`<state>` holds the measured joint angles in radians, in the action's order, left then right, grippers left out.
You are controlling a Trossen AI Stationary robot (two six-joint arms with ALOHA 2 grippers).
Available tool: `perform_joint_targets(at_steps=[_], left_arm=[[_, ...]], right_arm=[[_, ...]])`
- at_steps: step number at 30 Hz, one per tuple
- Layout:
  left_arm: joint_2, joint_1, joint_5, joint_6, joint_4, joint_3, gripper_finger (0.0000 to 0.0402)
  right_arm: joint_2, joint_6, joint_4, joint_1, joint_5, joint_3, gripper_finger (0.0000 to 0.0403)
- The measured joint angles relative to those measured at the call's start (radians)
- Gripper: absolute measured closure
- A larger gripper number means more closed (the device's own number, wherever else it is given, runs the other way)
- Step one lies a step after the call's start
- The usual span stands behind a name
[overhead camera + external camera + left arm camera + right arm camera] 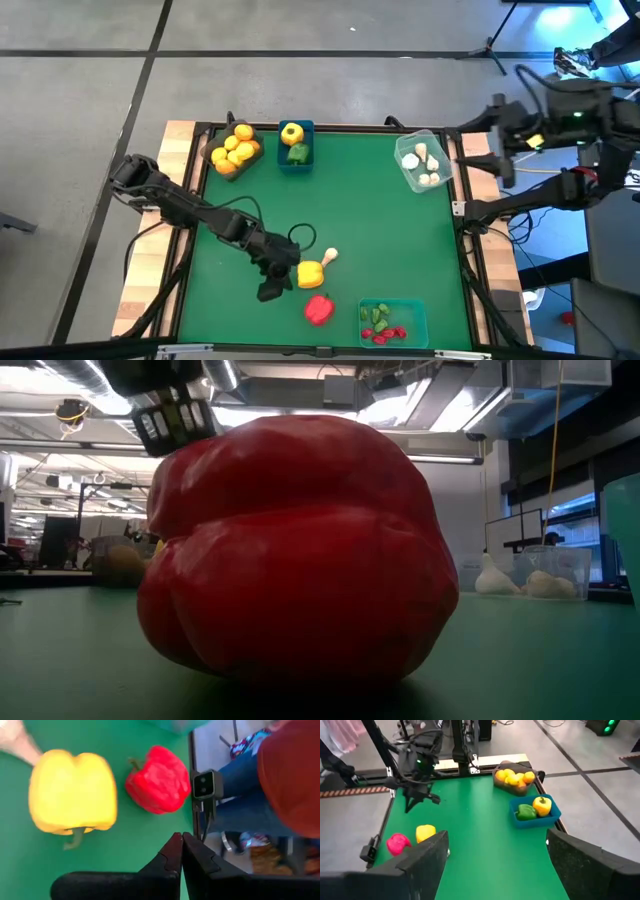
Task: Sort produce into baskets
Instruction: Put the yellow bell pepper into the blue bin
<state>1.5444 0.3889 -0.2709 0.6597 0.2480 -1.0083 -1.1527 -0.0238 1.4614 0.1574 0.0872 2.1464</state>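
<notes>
Hovering low over the green table mat (360,230), the left gripper (272,290) has its two dark fingers (172,857) pressed together on nothing, just beside the loose yellow plastic bell pepper (311,273), which lies touching a small white garlic-like piece (329,257). A loose red plastic bell pepper (318,309) sits close by, nearer the table's front edge, between the left gripper and the teal-green rectangular bin (418,322) holding tiny red and green bits (383,324). Along the far edge, the dark grey translucent bin (250,158) holds yellow-orange round fruits (234,149), and the blue bin (296,165) next to it holds one yellow and one green pepper. The clear bin (440,165) with white garlic pieces stands at the right side. The right gripper (495,847) is moving by the table's right edge, fingers spread wide and empty.
</notes>
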Motion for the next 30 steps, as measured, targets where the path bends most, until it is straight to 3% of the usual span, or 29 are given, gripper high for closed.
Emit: perform_joint_targets(at_steps=[5, 12, 19, 21, 25, 30], left_arm=[[0.002, -0.050, -0.045, 0.061, 0.001, 0.000, 0.0397], [0.002, -0.070, 0.212, 0.045, -0.030, 0.000, 0.0398], [0.002, -0.080, 0.245, 0.149, -0.037, 0.000, 0.0398], [0.002, -0.078, 0.214, 0.113, -0.054, 0.000, 0.0394], [0.002, -0.102, 0.065, 0.160, -0.057, 0.000, 0.0347], [0.002, -0.110, 0.060, 0.209, -0.056, 0.000, 0.0244]], right_arm=[[0.074, 0.041, 0.035, 0.000, -0.046, -0.001, 0.0075], [0.144, 0.046, 0.062, 0.000, -0.112, 0.000, 0.0075], [0.173, 0.046, 0.090, 0.000, -0.129, 0.000, 0.0075], [0.176, 0.046, 0.106, 0.000, -0.133, 0.000, 0.0075], [0.177, 0.046, 0.110, 0.000, -0.144, -0.001, 0.0075], [0.177, 0.046, 0.110, 0.000, -0.143, -0.001, 0.0075]])
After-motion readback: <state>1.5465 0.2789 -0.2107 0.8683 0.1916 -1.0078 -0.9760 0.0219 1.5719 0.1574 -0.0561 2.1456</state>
